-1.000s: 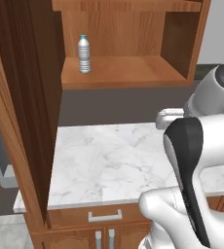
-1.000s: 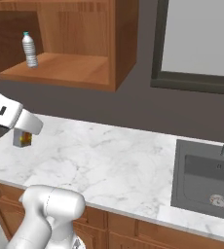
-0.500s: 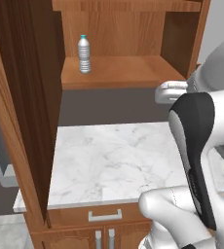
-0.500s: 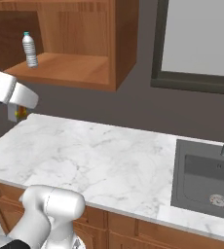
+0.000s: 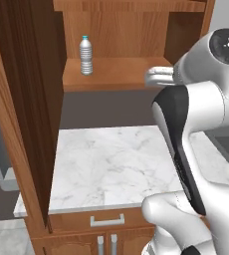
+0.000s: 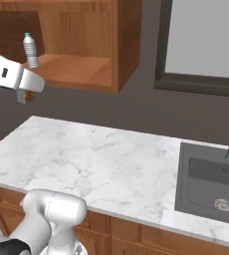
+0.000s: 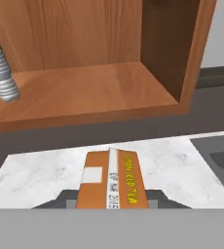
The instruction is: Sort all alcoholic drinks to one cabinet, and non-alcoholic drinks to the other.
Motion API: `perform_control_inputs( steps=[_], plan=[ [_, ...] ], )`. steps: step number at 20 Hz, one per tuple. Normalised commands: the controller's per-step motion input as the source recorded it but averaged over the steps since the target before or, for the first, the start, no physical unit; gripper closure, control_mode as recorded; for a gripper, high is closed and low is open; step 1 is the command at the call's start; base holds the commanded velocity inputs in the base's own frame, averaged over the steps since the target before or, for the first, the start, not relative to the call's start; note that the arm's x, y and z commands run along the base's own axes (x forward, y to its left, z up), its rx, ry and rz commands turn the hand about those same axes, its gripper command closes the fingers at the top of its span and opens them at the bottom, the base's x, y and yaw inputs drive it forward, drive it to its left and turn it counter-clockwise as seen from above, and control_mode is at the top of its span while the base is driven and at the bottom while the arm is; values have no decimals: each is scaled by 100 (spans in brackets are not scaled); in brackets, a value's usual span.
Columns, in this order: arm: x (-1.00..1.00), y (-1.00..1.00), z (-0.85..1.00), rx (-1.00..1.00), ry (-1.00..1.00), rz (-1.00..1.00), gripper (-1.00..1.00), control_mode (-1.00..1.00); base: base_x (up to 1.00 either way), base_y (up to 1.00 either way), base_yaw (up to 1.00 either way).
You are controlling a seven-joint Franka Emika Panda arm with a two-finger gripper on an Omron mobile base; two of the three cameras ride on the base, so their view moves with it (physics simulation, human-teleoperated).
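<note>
An orange carton (image 7: 111, 179), labelled as an iced tea and bearing a white stripe, is held between the closed jaws of the gripper (image 6: 28, 95). In the right base view the gripper is seen raised above the left end of the marble tabletop (image 6: 106, 164), just below the front edge of the shelf (image 6: 71, 72) of the open wall cabinet (image 6: 126, 45). A clear water bottle (image 5: 86, 56) with a blue cap stands upright on that shelf, towards its left side and about midway between front and back. In the hand view the carton is seen pointing at the shelf, with the bottle off to the upper left and most of the shelf floor (image 7: 84, 92) bare to its right.

The step in hand is judged to be the carrying of a non-alcoholic drink up to the cabinet where the water bottle is already stored. The carton is not yet over the shelf; it hangs in front of and below the shelf lip.

For the next move, the carton would need to be lifted clear of the shelf edge, then carried inwards over the bare wood to the right of the bottle, well apart from it so that it is not knocked. It would then be lowered until its base rests flat, and only then released. No green bottles can be seen from here.
</note>
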Motion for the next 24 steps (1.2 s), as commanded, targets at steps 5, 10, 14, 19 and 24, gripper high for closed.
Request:
perform_control_inputs(
  steps=[5,10,14,19,24],
  plan=[
    [38,0,13,0,-24,0,100,-100,0,0,0],
    [32,0,15,0,-21,0,100,-100,0,0,0],
    [23,0,9,0,-7,0,100,-100,0,0,0],
    [27,0,15,0,0,0,100,-100,0,0,0],
    [33,0,24,0,0,-1,100,-100,0,0,0]
  ],
)
